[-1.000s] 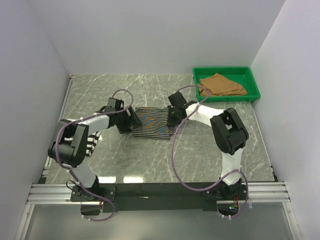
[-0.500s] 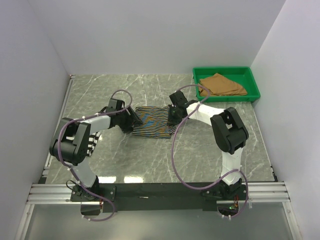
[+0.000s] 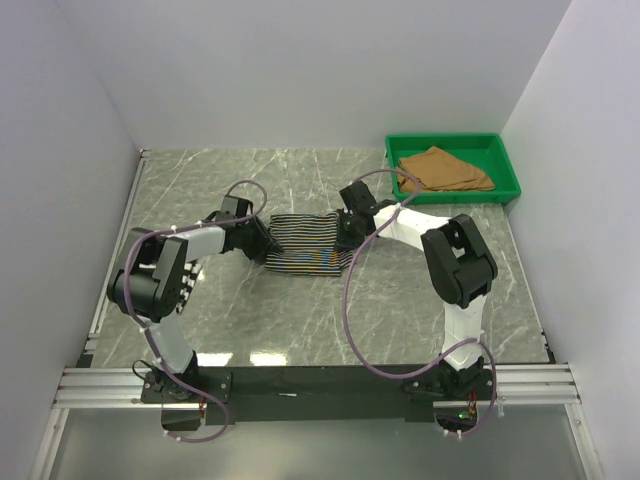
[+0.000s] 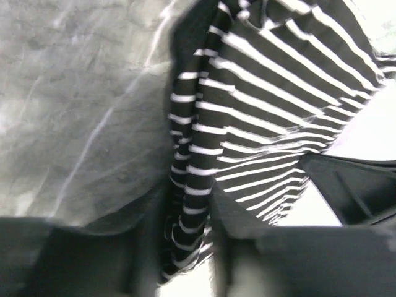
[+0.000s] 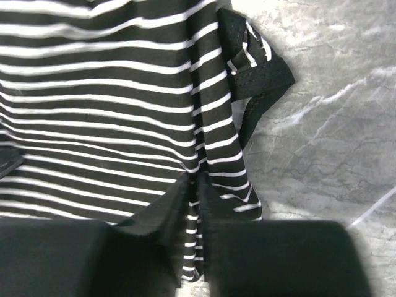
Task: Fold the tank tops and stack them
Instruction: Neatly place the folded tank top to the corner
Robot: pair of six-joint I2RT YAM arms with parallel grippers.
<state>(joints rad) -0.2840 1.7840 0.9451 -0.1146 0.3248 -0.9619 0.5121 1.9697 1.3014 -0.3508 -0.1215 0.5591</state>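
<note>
The thin-striped black-and-white tank top (image 3: pixel 308 240) lies bunched in the middle of the table, between my two grippers. My left gripper (image 3: pixel 264 245) is at its left edge. The left wrist view shows a fold of this tank top (image 4: pixel 278 93) between the still-open jaws of the left gripper (image 4: pixel 192 247). My right gripper (image 3: pixel 345 238) is at the right edge. In the right wrist view the gripper (image 5: pixel 198 210) is shut on a narrow fold of the striped tank top (image 5: pixel 93 93), near a black-trimmed strap (image 5: pixel 257 68). The tan-brown tank top (image 3: pixel 445 168) lies in the tray.
The green plastic tray (image 3: pixel 505 160) stands at the back right, close to the right wall. A patch of wider black-and-white stripes (image 3: pixel 186 288) shows under the left arm. White walls enclose the marble table (image 3: pixel 300 320) on three sides.
The left gripper is closing on the tank top's left edge and its arm has swung slightly away from me. The cloth looks about as long front to back as before. The right arm has barely moved.
</note>
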